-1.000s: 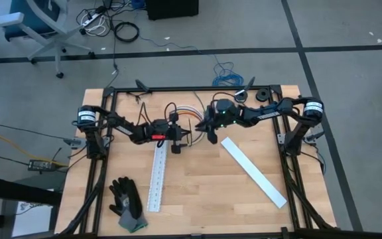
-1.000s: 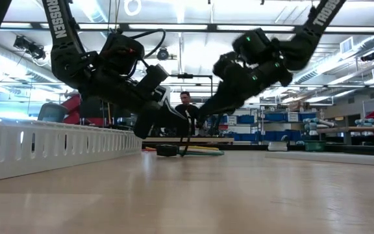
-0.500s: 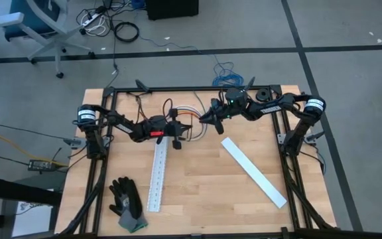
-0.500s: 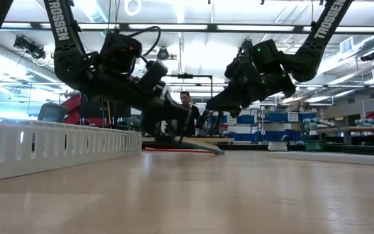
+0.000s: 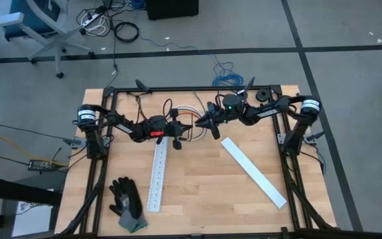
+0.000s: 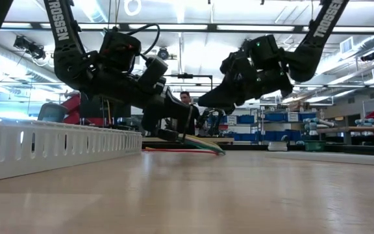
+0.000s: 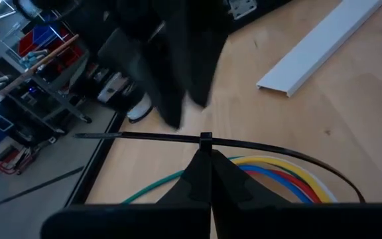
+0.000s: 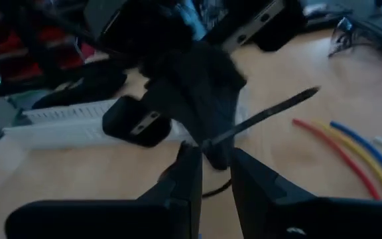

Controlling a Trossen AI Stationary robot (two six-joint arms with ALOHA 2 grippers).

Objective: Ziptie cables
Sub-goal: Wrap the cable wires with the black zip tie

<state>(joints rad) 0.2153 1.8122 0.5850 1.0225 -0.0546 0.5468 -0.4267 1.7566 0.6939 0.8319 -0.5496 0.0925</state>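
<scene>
Black ziptie (image 7: 204,138) clenched by left gripper (image 7: 204,154), cables (image 7: 277,174) beneath, right gripper (image 8: 211,156) parted, overhead hides this.

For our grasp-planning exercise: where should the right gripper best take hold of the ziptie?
Probably the free tail of the ziptie, approached from its tip end, away from the cables. The left gripper already pinches the head, and the tail sticks out straight.

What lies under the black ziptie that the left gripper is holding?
In the left wrist view, the ziptie loops over the coloured cables on the wooden table. The left gripper hides their middle part.
</scene>
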